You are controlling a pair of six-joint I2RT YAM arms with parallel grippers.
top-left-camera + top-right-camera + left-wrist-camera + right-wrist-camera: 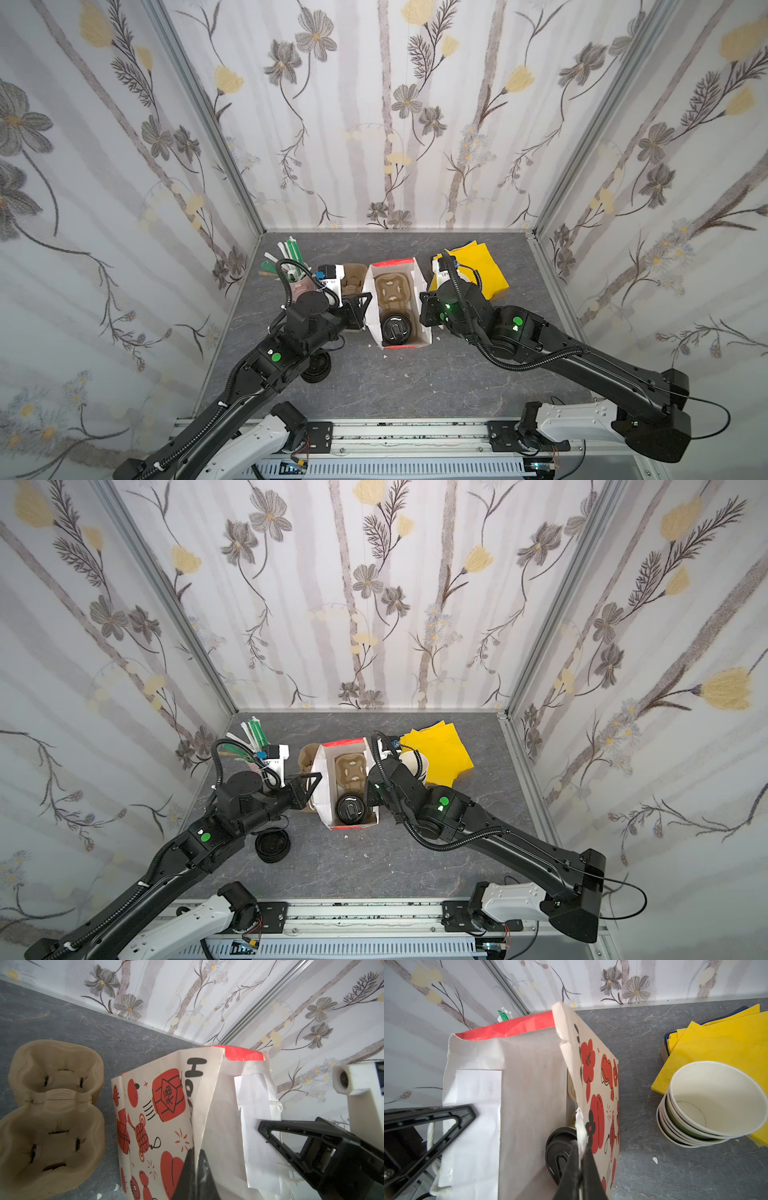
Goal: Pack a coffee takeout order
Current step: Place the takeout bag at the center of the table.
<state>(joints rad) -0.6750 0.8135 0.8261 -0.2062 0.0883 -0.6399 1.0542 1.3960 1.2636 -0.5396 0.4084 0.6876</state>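
The red, white-lined paper bag (392, 262) (345, 742) stands open in the middle of the table. Inside it lies a tan pulp carrier (390, 286) (351, 766), and a black-lidded cup (397, 328) (352, 808) (558, 1153) sits in its near slot. My left gripper (366, 313) (316, 789) (195, 1153) is shut on the bag's (166, 1105) left wall at the rim. On the opposite wall of the bag (529, 1074), my right gripper (423, 309) (368, 796) (580, 1147) is shut on the rim. Yellow napkins (478, 266) (716, 1043) lie at the back right. Green straws (291, 253) (255, 733) stand at the back left.
A second pulp carrier (352, 278) (56, 1115) lies just left of the bag. A stack of paper cups (415, 762) (712, 1105) stands on the napkins' near edge. Black lids (318, 368) (272, 845) are stacked under my left arm. Walls close in on three sides.
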